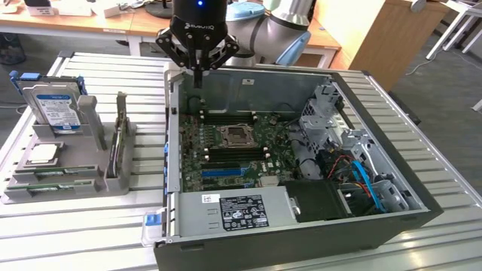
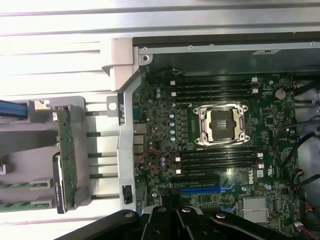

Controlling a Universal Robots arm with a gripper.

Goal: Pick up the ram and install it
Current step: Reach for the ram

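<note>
Two green ram sticks (image 1: 57,171) lie edge-up in the front slots of the grey holder (image 1: 15,189) at the exterior view's left. The wrist view catches them as green strips (image 2: 26,184) beside the case. My gripper (image 1: 197,81) hangs over the far left corner of the open computer case (image 1: 391,169), well away from the ram. Its fingers are shut with nothing between them. In the wrist view the gripper (image 2: 171,205) shows as a black body above the motherboard (image 2: 165,145). The black ram slots (image 2: 215,87) on both sides of the processor socket (image 2: 221,124) stand empty.
The holder also carries a blue-labelled hard drive (image 1: 58,112), a square silver processor (image 1: 45,152) and an upright green card (image 1: 118,141). Cables (image 1: 362,175) and a drive cage crowd the case's right side, and a power supply (image 1: 241,212) fills its front. The slatted metal table (image 1: 75,237) surrounds everything.
</note>
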